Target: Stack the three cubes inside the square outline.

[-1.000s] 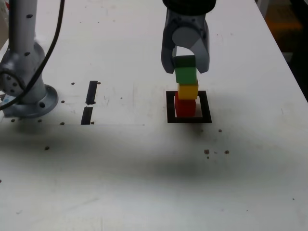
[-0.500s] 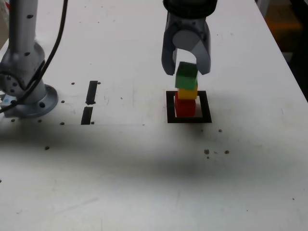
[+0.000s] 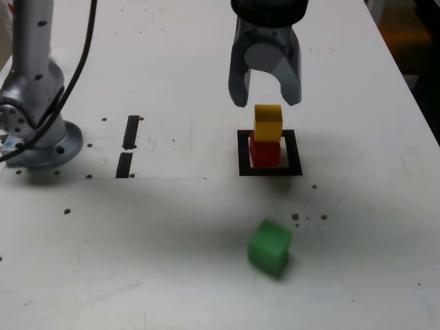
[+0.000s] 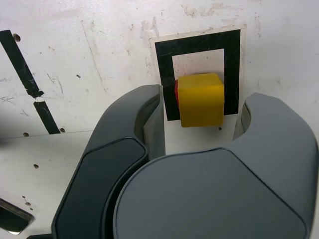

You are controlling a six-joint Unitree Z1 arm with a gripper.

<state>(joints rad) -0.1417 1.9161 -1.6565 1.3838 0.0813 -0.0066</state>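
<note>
Tool (image 3: 265,96) hangs w/ jaws apart, empty, just above yellow cube (image 3: 268,122), which sits on red cube (image 3: 264,152) inside square outline (image 3: 269,170). Green cube (image 3: 269,247) lies tilted on surface (image 3: 172,240), well apart, nearer camera.

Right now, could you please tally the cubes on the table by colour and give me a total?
Red cube: 1
Yellow cube: 1
Green cube: 1
Total: 3
</note>
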